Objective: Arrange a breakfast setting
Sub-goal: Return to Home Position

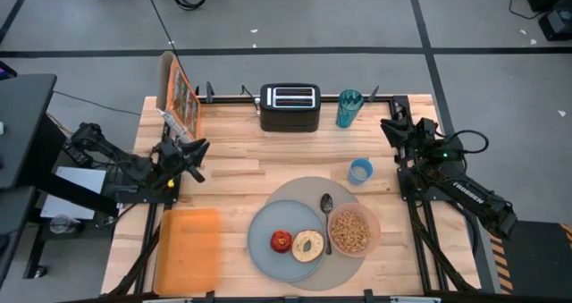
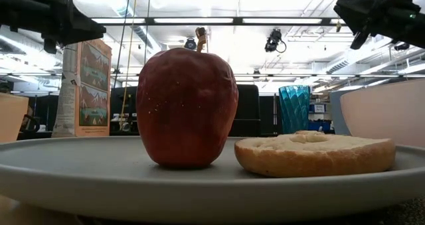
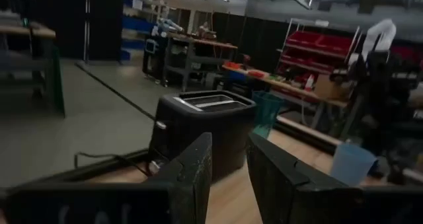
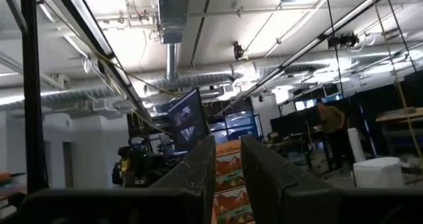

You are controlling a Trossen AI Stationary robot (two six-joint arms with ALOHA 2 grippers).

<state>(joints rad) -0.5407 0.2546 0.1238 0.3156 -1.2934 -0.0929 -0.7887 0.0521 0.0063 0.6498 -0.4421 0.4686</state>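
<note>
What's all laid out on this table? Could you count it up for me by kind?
Food on the plate: 2, red apple, tan bagel
Drinking vessels: 2, small blue cup, teal tumbler
Other tableware: 3, grey-blue plate, pink bowl, metal spoon
The rest: 4, grey mat, black toaster, cereal box, orange board
Total: 11

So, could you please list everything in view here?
mat: one, grey, front centre
plate: one, grey-blue, on mat
apple: one, red, on plate
bagel: one, tan, beside apple
bowl: one, pink, on mat
spoon: one, metal, between plate and bowl
cup: one, blue, beside mat
toaster: one, black, far edge
tumbler: one, teal, beside toaster
cereal box: one, orange, far-left corner
board: one, orange, left of mat
left gripper: open, empty, left side
right gripper: open, empty, right side
</note>
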